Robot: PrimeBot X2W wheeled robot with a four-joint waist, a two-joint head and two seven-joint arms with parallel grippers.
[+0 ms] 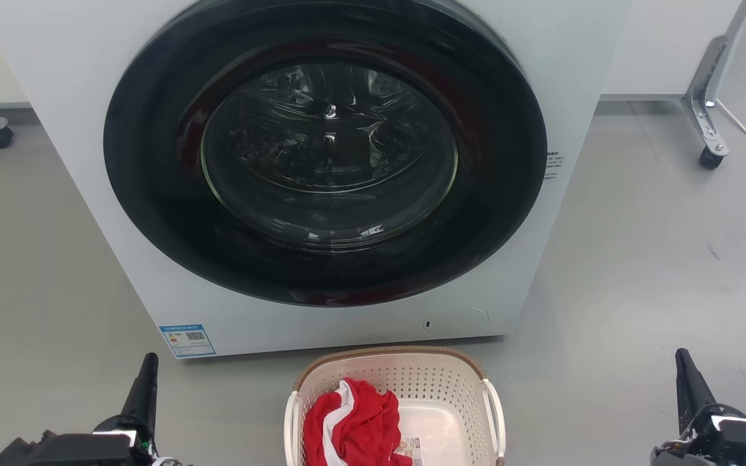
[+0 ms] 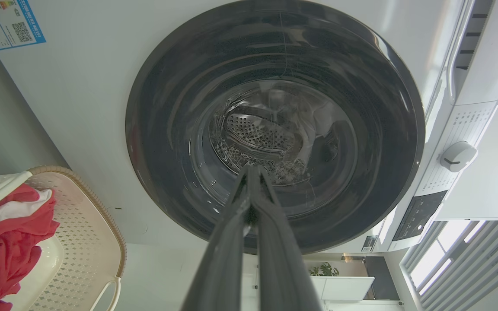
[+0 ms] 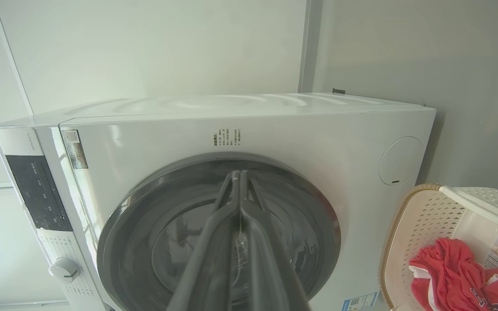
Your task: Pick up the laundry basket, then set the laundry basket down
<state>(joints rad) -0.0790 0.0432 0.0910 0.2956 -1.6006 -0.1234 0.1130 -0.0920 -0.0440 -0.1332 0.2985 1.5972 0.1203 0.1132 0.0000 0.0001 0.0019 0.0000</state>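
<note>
Between left pincer (image 1: 149, 364) and right pincer (image 1: 683, 360), untouched, sits the laundry basket (image 1: 439, 382).

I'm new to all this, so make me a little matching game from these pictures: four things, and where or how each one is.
Things: 1 laundry basket; 2 red garment; 3 washer door; 4 left gripper.
States: a fingers together, empty; b round dark glass, closed; c on the floor before the washer; d lying in the basket.
Pairs: 1-c; 2-d; 3-b; 4-a.
</note>
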